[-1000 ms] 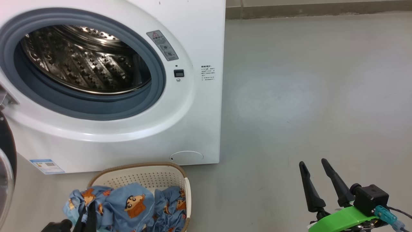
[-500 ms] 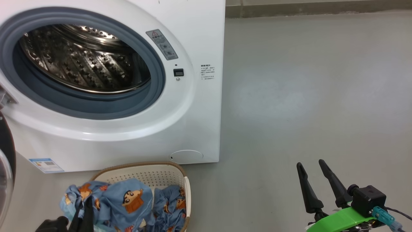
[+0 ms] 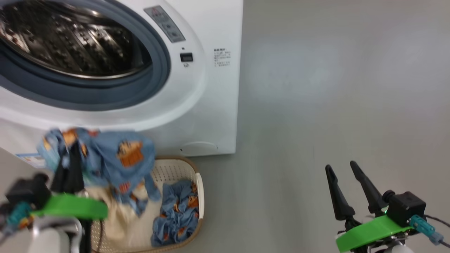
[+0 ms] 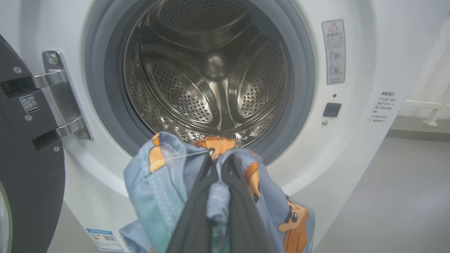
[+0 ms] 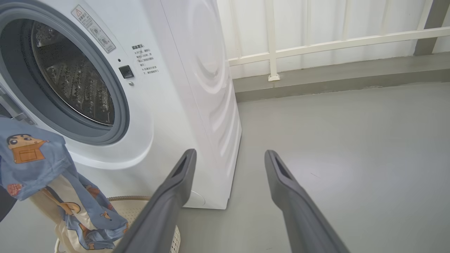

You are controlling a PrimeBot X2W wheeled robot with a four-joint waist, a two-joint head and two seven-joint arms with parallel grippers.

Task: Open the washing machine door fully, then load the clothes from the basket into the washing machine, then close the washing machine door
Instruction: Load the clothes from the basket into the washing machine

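— Item one?
— First bundle [image 3: 116, 154] of clothes, blue cartoon print: pinched in the closed jaws of my left gripper [image 4: 219, 160], held above the basket [image 3: 168, 170], before the open drum [image 4: 211, 77] of the washing machine [image 3: 211, 105]. Second bundle [image 3: 179, 207]: lying in the basket.
— The door?
— Washing machine door [image 4: 31, 175]: swung open, left of the opening.
— Other arm?
— Right gripper [image 3: 340, 167]: jaws spread, holding nothing, over the floor [image 3: 334, 88], well apart from the basket.

White washing machine [image 3: 214, 105], grey-blue seal [image 4: 299, 88], shiny steel drum [image 4: 182, 88] dotted with holes, glossy black door [image 4: 31, 196], light blue clothes [image 3: 116, 151] printed with orange and cream cartoon figures, cream basket [image 3: 174, 171] with perforated walls and brown rim, plain grey floor [image 3: 334, 105], dark grey right gripper [image 3: 340, 166] on bright green mount [image 3: 369, 233].
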